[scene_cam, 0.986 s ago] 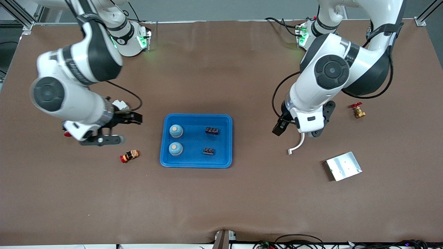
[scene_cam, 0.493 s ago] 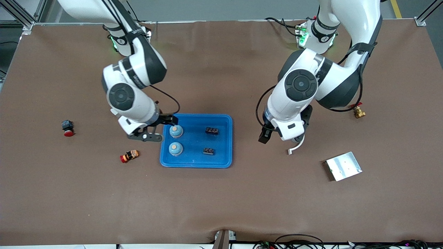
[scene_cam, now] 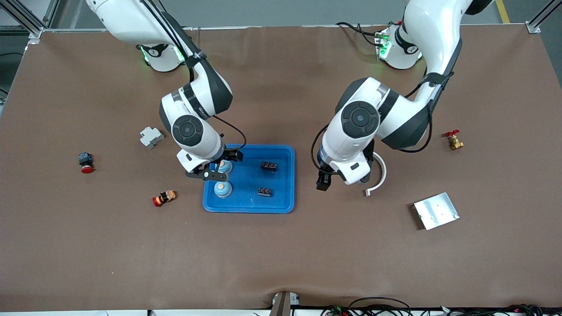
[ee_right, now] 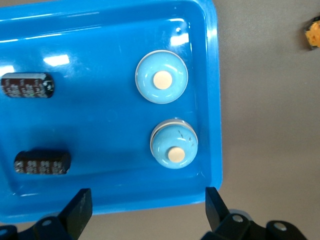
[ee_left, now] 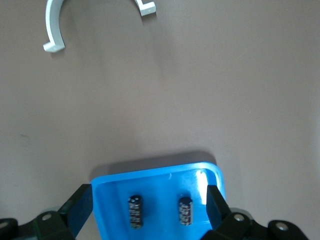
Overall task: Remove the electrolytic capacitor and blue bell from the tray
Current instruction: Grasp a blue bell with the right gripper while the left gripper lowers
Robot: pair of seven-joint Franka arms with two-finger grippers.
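While both arms reached toward the middle of the desk [scene_cam: 281,254], the blue tray [scene_cam: 248,208] lay there with four things in it. Two blue bells with pale buttons sat at the tray's end toward the right arm: one bell [ee_right: 161,79] nearer to the front camera, the other bell [ee_right: 173,144] farther from it and partly covered by the right arm in the front view. Two dark capacitors lay at the tray's end toward the left arm, one capacitor [scene_cam: 264,192] nearer to the front camera and the other capacitor [scene_cam: 269,166] farther from it.

The right pincer [scene_cam: 221,165] hung over the bells' end of the tray, its jaws spread wide and holding nothing. The left pincer [scene_cam: 332,177] hung over the bare desk just beside the tray, also spread wide and empty. A white curved clip [scene_cam: 380,175] lay near it, and a metal plate [scene_cam: 436,210] lay nearer to the front camera.
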